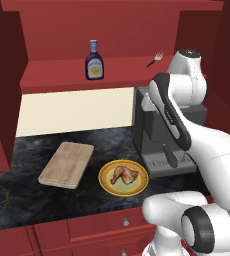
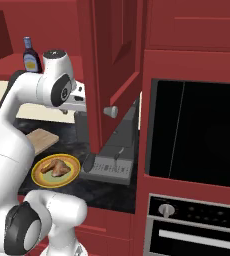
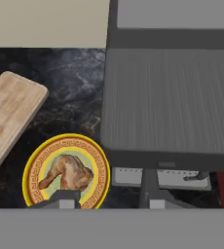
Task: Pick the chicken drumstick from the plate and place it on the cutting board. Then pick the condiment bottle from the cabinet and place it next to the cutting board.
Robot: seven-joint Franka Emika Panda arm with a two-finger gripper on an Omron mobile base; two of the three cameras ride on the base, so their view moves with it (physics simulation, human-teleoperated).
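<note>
Evidently the first step, fetching the drumstick, was in hand and not yet begun in earnest. The small golden-brown roasted chicken drumstick (image 1: 124,175) lay on the round yellow-orange plate with a patterned rim (image 1: 106,184), on the dark marbled stone counter (image 1: 22,195). The light tan wooden cutting board with rounded corners (image 1: 67,164) lay bare just to the left of the plate, apart from it. In the hand view the drumstick (image 3: 67,172) sat low and left, with the plate (image 3: 36,163) around it and the board (image 3: 9,119) further left. The two-finger gripper (image 3: 113,200) hung high above the counter, over the top of the grey coffee machine (image 3: 167,107) to the right of the plate; its finger tips showed at the bottom edge of that view with a gap between them and nothing in the gap, though how far they were spread I could not tell. The small dark brown condiment bottle with blue cap and yellow-and-blue label (image 1: 94,61) stood upright on the flat shelf of the dark red wooden cabinet (image 1: 52,75), far behind the board, with a small fork (image 1: 155,58) to its right. Judgement: the next move called for shifting the hand left to centre over the drumstick, then descending onto it with the jaws apart.
</note>
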